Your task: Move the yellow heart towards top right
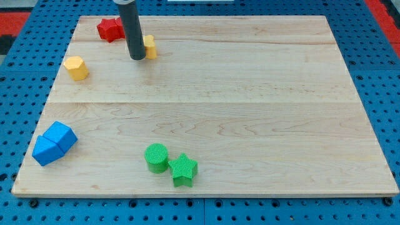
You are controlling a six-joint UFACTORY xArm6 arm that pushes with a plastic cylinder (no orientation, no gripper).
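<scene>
Near the wooden surface's (250, 94) top-left, tip (137, 57) touching the left side of a half-hidden yellow block (150, 47), apparently the heart; no end effector, just a rod.

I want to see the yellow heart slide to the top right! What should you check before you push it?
1. My tip shows on the wooden board: ok.
2. Tip sits at the left side of the small yellow heart block: ok.
3. Tip touching the heart: cannot tell.
4. No block between the heart and the top right corner: ok.
5. Red star-like block lies left of the rod, off the path: ok.
</scene>
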